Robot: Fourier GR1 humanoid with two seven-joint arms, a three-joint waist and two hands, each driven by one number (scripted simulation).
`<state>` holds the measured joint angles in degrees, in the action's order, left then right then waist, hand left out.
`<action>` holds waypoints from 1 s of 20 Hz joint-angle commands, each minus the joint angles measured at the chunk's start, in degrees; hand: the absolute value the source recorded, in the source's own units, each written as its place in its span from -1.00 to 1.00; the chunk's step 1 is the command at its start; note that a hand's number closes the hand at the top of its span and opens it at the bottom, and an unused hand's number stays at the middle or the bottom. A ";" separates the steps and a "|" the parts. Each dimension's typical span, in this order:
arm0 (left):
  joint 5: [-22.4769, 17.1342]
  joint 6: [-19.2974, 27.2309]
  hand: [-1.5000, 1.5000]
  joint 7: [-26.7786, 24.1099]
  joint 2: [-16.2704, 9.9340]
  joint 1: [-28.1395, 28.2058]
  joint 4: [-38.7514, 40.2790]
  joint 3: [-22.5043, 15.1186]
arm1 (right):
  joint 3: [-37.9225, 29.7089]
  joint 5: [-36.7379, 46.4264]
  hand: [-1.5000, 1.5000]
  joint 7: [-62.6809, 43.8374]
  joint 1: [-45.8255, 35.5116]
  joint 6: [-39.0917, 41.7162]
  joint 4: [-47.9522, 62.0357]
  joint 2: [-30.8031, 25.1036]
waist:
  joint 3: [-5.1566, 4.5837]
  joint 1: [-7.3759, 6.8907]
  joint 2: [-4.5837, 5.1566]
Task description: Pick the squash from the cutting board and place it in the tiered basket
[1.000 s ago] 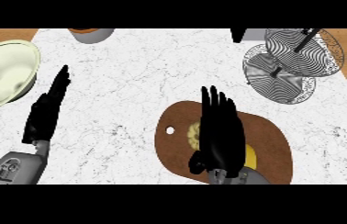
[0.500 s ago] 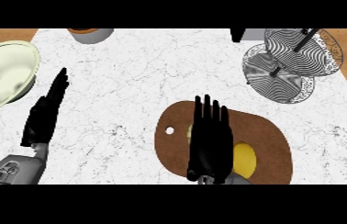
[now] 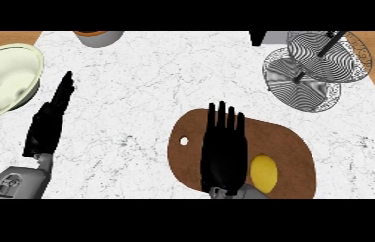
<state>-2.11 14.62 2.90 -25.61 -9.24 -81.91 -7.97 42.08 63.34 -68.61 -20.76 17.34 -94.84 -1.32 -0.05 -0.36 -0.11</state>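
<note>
Head view. Cutting board (image 3: 293, 147), brown, with a small hole near its left end, lies at the counter's (image 3: 161, 87) near edge, right of centre. Squash (image 3: 264, 172), pale and ribbed, sits on the board's left part, hidden under the right hand. Right hand (image 3: 223, 154) is flat over the board, fingers straight and pointing toward the far edge, grasping nothing; it lies over the squash, contact cannot be told. Left hand (image 3: 50, 119) rests released near the counter's left edge, fingers straight, edge-on. Tiered basket (image 3: 315, 70), wire, two round tiers, stands at the far right corner, well apart from the squash. Pale bowl (image 3: 16, 77) at left edge. A grey-and-orange vessel (image 3: 99, 36) at far edge, cropped.
</note>
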 commanded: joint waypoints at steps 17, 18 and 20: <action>1.22 -2.22 0.00 -2.35 1.17 2.74 -0.01 2.42 | -1.78 1.40 -1.00 -7.73 4.57 -3.23 7.92 1.26 | 0.03 0.01 0.11; 2.75 -1.16 0.00 1.16 2.03 -2.12 0.91 1.83 | -0.33 -0.55 -1.00 -9.25 2.43 -4.75 9.08 1.26 | 0.05 0.11 0.18; 2.24 -2.01 0.00 -3.12 2.13 -0.48 3.31 3.21 | -3.99 -1.41 -1.00 -6.74 0.10 -2.63 10.53 1.26 | 0.02 0.11 0.21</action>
<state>-0.86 12.36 2.45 -24.55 -9.54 -80.99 -5.41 39.57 63.15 -67.04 -18.36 14.04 -87.25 -1.06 -0.02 -0.34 0.03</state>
